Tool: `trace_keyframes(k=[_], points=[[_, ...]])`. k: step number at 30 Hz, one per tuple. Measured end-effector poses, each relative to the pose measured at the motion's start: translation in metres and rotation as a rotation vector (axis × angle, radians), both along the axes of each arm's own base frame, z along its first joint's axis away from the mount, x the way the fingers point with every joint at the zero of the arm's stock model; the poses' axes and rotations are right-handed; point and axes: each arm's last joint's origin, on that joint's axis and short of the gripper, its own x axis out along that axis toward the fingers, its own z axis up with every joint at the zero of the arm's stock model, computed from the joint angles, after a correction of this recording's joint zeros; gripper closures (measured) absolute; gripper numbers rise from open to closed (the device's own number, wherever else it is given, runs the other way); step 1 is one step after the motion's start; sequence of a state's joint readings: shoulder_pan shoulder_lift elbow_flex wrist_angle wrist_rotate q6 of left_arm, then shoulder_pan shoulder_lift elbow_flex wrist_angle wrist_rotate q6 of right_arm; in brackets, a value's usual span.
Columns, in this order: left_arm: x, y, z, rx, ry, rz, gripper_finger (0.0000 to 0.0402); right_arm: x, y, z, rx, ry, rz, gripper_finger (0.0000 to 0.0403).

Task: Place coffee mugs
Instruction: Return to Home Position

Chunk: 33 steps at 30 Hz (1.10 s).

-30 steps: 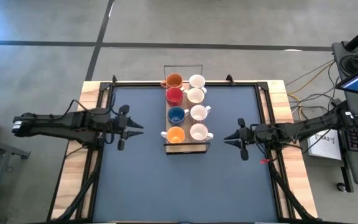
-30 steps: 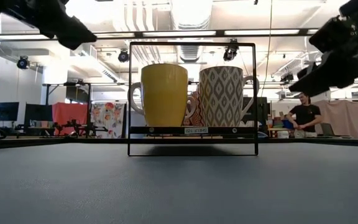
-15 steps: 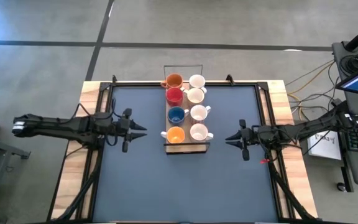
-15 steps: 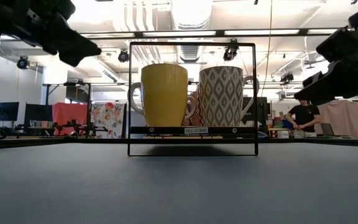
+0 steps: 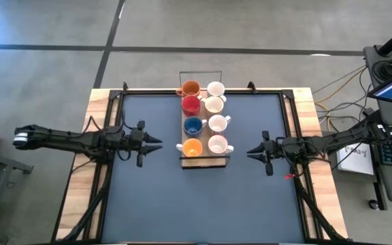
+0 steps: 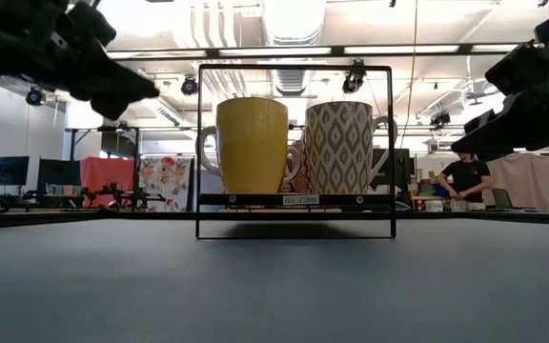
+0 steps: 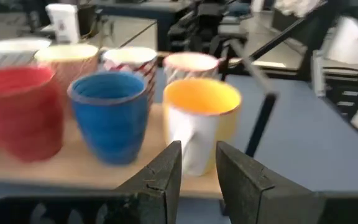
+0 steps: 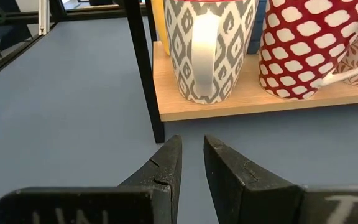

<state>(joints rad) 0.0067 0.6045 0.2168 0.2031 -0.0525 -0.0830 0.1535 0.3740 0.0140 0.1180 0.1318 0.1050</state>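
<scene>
Eight small handled coffee mugs stand in two rows of four on a wooden rack mid-table: two orange, one red, one blue, four pale, some patterned. The left gripper and right gripper hover on either side, fingers seemingly almost closed, holding nothing.

The shelf is pale wood in a black wire frame. The shelf's left row holds an orange mug, a plain red mug, a blue mug and a yellow mug with a white handle. The shelf's right row includes a diamond mug, grey on white, and a spotted mug, red with white dots. The mat under the shelf is dark blue-grey.
</scene>
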Motion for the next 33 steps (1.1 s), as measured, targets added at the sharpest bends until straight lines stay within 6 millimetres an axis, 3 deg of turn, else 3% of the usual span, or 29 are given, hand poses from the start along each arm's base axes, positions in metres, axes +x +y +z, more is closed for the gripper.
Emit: trace_keyframes(k=[5, 15, 21, 33], points=[[-0.004, 0.002, -0.023, -0.046, 0.036, 0.074, 0.0319, 0.000, 0.000, -0.002, 0.007, 0.013, -0.018, 0.0344], [-0.011, 0.003, -0.046, -0.066, 0.054, 0.106, 0.0319, -0.002, -0.006, -0.003, -0.067, 0.029, -0.177, 0.0344], [-0.016, 0.003, -0.060, -0.090, 0.092, 0.125, 0.0319, -0.002, -0.006, -0.004, -0.133, 0.041, -0.178, 0.0344], [-0.015, 0.006, -0.056, 0.112, 0.078, 0.163, 0.0319, -0.002, -0.006, -0.004, -0.132, 0.043, -0.178, 0.0344]])
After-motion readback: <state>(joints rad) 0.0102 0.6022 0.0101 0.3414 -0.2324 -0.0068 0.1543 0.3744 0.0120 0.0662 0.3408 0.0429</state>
